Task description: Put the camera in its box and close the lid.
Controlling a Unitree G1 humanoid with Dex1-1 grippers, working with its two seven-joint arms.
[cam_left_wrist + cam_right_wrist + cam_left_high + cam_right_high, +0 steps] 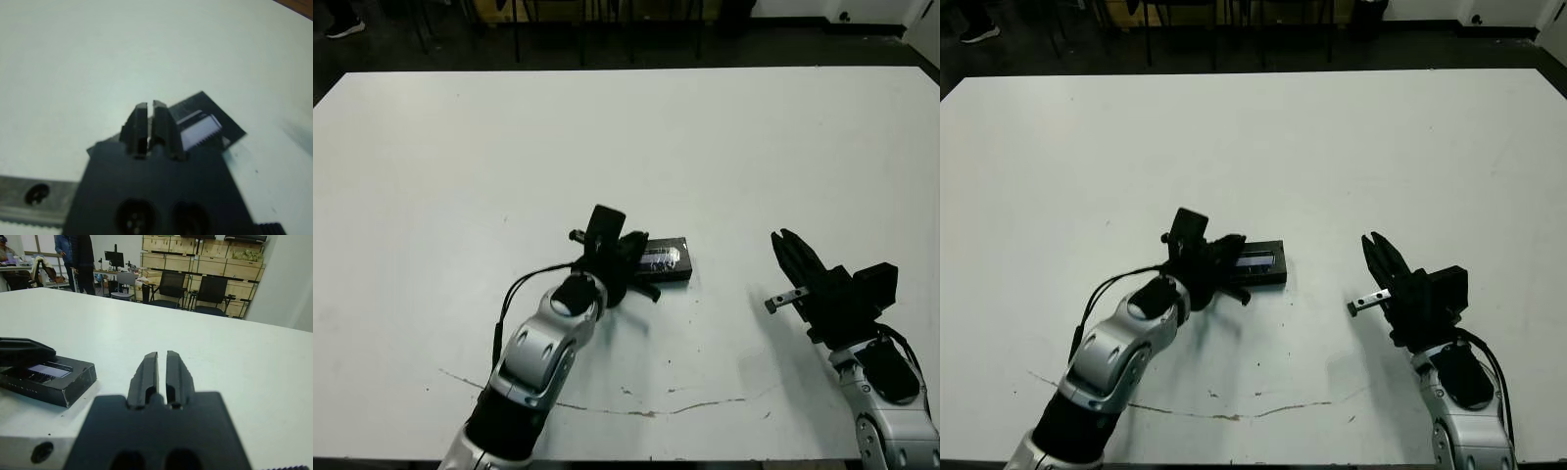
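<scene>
Nearest the head camera are the two arms, rising from the bottom edge over the white table [460,147]. Largest after the table is the left arm, whose left gripper [151,122] reaches over the closed black box: its fingers are pressed together with only a hairline between them, holding nothing, and they sit above the lid's near end. The right gripper [795,257] hangs well apart to the right, fingers likewise together and empty. The lid [668,258] lies flat on the box, near the table's middle, its pale silvery-blue strip [198,129] showing beside the left fingers. The camera cannot be seen; I judge it is already inside.

To finish well, the left fingers should press straight down on the lid until it seats flush, without sliding the box. No brand or writing can be read; the strip is too blurred.
</scene>
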